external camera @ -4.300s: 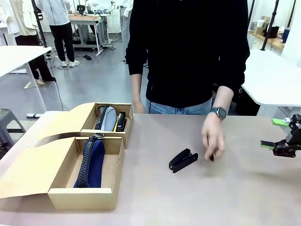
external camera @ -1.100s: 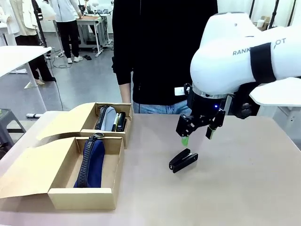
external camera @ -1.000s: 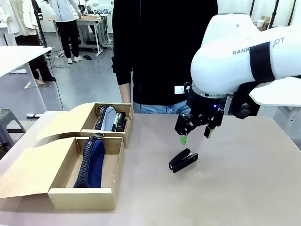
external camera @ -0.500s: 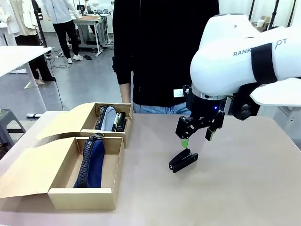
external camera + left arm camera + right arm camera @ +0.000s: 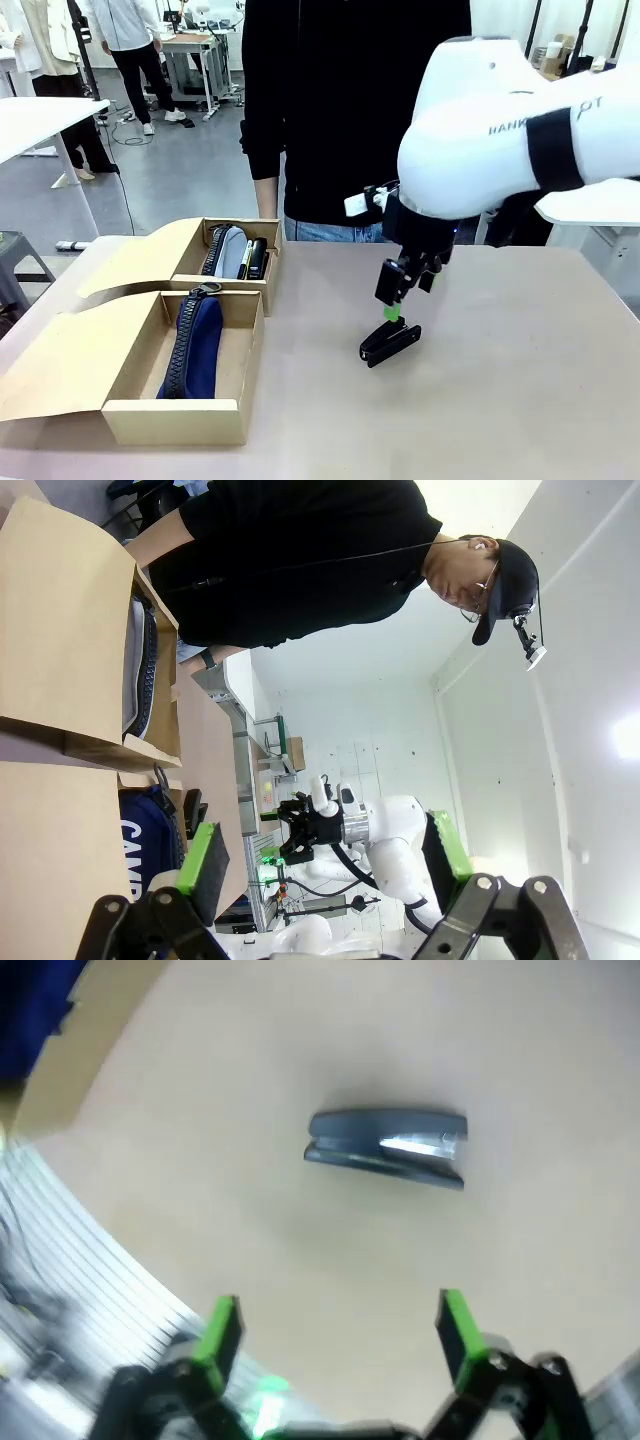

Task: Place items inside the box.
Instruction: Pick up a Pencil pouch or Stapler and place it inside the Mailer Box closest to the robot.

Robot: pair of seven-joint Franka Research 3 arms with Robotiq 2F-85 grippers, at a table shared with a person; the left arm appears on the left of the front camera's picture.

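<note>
A black stapler [image 5: 389, 342] lies on the tan table right of centre; in the right wrist view the stapler [image 5: 386, 1149] sits beyond the fingertips. My right gripper [image 5: 405, 296] hovers well above the stapler, open, green pads apart, nothing between them [image 5: 340, 1330]. The box [image 5: 175, 421] stands at the near left with its flap lid folded out, and a navy pencil case [image 5: 197, 345] lies inside it. My left gripper [image 5: 325, 865] is open and empty, looking past the pencil case [image 5: 140, 842] with white letters.
A smaller cardboard box [image 5: 226, 285] behind the first holds a grey pouch [image 5: 232, 252] and dark stationery [image 5: 257, 258]. A person in a black top [image 5: 350, 110] stands at the far edge, hands off the table. Bare tabletop lies right of the stapler.
My right gripper has come across and turned over the stapler, its fingertips now well above it. The stapler and the boxes have not moved.
</note>
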